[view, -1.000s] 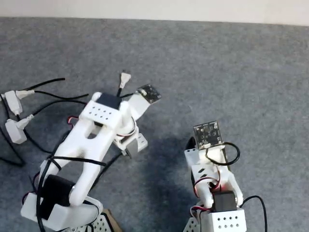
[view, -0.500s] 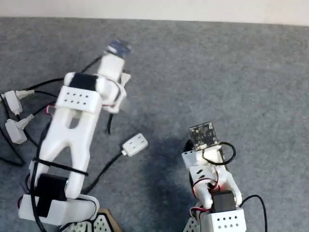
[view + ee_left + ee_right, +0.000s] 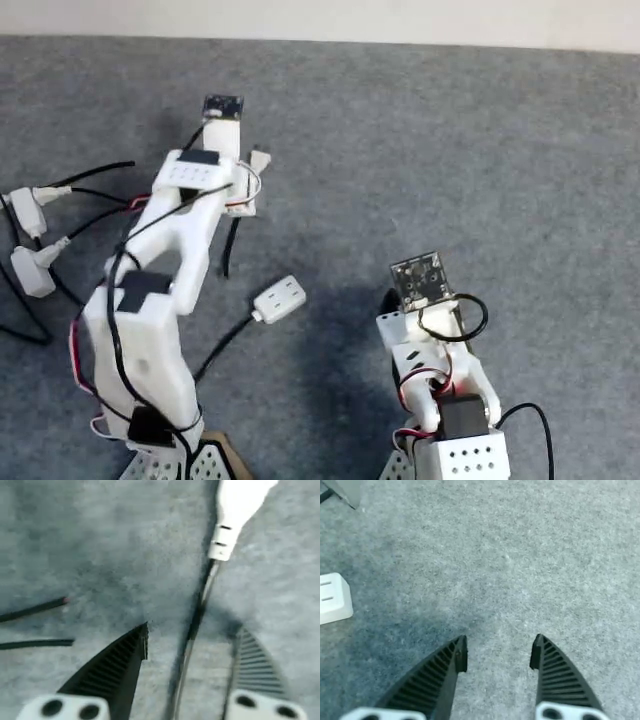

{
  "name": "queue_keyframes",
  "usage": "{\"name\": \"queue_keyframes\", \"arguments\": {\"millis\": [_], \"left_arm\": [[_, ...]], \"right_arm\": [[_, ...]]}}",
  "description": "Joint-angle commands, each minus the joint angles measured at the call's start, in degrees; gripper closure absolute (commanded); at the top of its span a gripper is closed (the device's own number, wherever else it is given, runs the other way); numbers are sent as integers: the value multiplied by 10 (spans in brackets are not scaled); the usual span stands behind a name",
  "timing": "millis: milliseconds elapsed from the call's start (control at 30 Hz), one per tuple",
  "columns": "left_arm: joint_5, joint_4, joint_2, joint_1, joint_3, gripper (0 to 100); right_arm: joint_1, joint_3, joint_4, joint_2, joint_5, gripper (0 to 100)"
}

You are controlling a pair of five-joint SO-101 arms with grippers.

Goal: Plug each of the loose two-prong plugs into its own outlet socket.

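Observation:
A loose white two-prong plug (image 3: 259, 160) lies on the grey carpet at the back left, its black cable (image 3: 228, 245) trailing toward the front. In the left wrist view the plug (image 3: 235, 510) lies ahead of my left gripper (image 3: 192, 627), which is open with the cable (image 3: 197, 620) running between its fingers. The left arm (image 3: 190, 200) stretches over that spot. A white outlet socket (image 3: 279, 298) on its own cable lies mid-table; its edge (image 3: 332, 597) is seen in the right wrist view. My right gripper (image 3: 500, 639) is open over bare carpet, holding nothing.
Two white plug-and-socket pairs (image 3: 28, 212) (image 3: 32, 270) with black cables lie at the left edge. Loose black cable ends (image 3: 35, 609) lie beside the left gripper. The right arm (image 3: 435, 340) stands at the front right, with open carpet behind it and to its right.
The left arm swung from above the outlet socket to the back left, over the loose plug's cable, uncovering the socket. The right arm barely moved.

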Motion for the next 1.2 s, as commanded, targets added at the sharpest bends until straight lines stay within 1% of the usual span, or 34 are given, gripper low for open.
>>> {"name": "queue_keyframes", "arguments": {"millis": [0,100,167,233,333,533,667,767,867,1000,1100,1167], "left_arm": [[4,50,54,11,-68,889],[2,111,97,15,-117,970],[-22,152,122,21,-149,996],[-39,204,142,22,-191,992],[-41,275,167,23,-261,993],[-40,379,178,25,-403,994],[-38,475,177,52,-504,994],[-38,474,137,73,-496,995],[-38,474,59,117,-422,995],[-41,470,-77,203,-277,995],[-39,465,-172,276,-190,995],[-39,446,-221,315,-135,995]], "right_arm": [[-1,59,1,-11,8,792],[-1,59,1,-11,8,792],[-1,59,1,-11,8,792],[-1,59,1,-11,8,792],[-1,59,1,-11,8,792],[0,59,3,-11,8,792],[10,29,38,-12,7,792],[55,-12,72,-12,7,792],[104,-36,83,-12,10,792],[175,-45,109,-13,68,792],[223,-58,129,-13,76,792],[252,-71,147,-13,76,792]]}}
